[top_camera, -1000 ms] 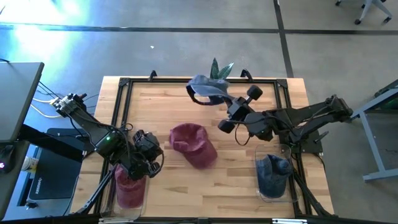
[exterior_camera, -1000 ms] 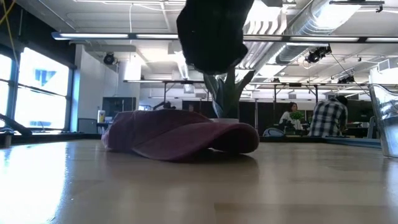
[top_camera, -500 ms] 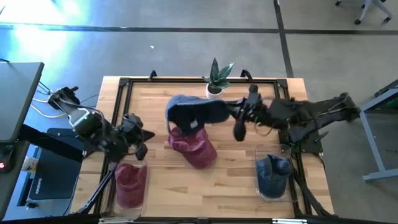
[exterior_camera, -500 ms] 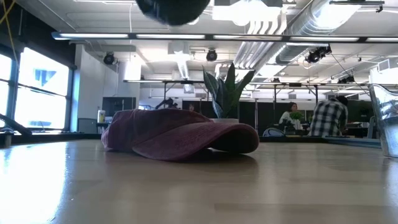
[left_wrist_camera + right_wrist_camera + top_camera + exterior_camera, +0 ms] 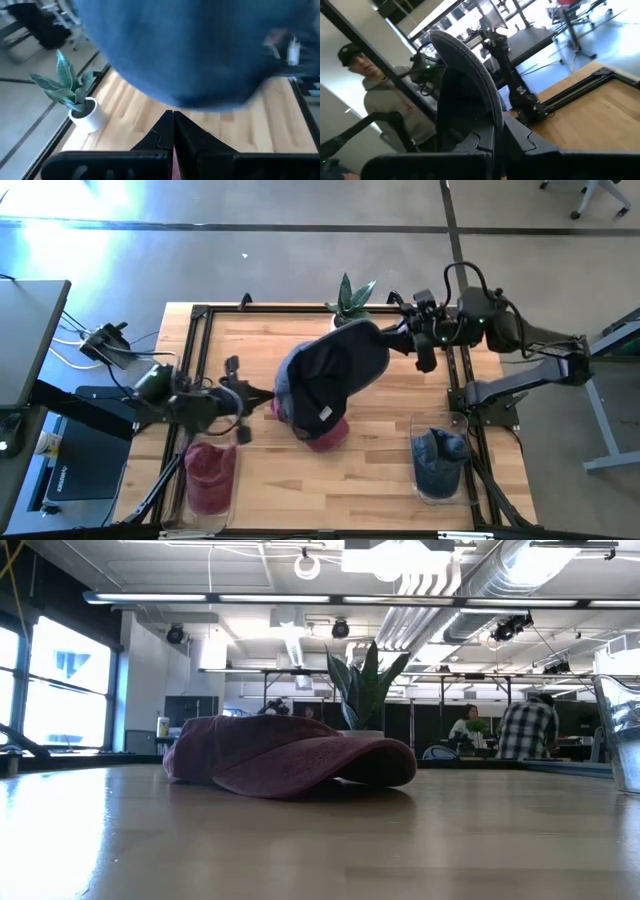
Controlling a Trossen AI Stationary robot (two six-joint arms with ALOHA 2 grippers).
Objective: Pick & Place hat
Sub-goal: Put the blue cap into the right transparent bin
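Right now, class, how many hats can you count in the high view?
4: a blue hat held up by the right gripper, a maroon hat under it on the table, one in each bin. More may be hidden.

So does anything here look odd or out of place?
Only one thing: the right gripper dangles a dark blue hat in mid-air, directly above the maroon hat lying on the table.

The blue hat (image 5: 335, 375) has been carried by the right gripper (image 5: 392, 337) from beside the plant (image 5: 350, 297) to above the maroon hat (image 5: 320, 430). The left gripper (image 5: 268, 393) has been raised from the left bin (image 5: 208, 478) and moved toward table centre.
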